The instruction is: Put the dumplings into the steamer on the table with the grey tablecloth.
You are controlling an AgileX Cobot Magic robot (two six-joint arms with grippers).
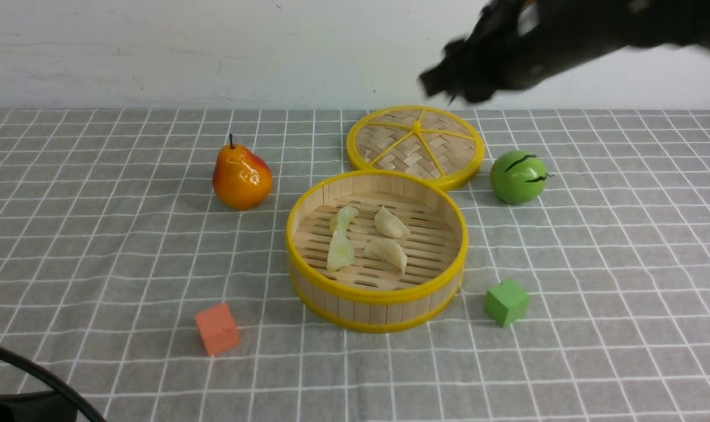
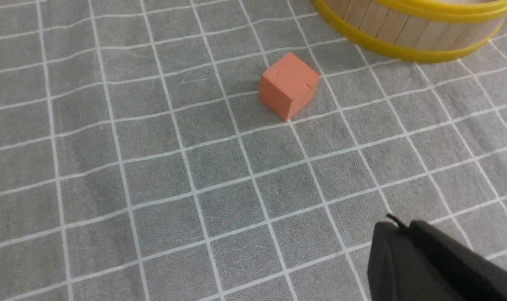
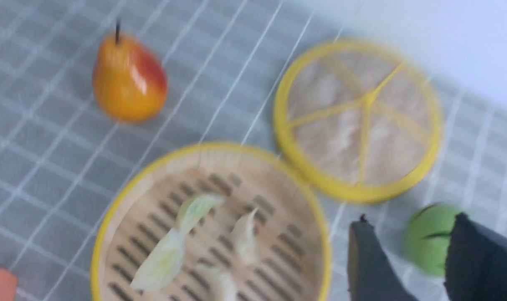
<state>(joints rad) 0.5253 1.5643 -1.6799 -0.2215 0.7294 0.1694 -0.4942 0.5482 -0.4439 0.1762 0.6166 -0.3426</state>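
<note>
Grey gridded tablecloth (image 1: 97, 264): yellow-rimmed bamboo steamer (image 1: 378, 308) holds four crescent dumplings (image 1: 386, 251); right claw (image 3: 410, 225) spread at 1 o'clock, left claw (image 2: 398, 228) pressed together.

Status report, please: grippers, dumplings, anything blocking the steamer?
Left gripper shut, near orange cube. Right gripper open, empty, held high. Four dumplings in steamer. Nothing blocking.

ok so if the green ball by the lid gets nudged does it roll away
Probably. The green ball looks round and rests on flat cloth, so a nudge would likely set it rolling. Its shiny skin may be slippery to grip.
</note>
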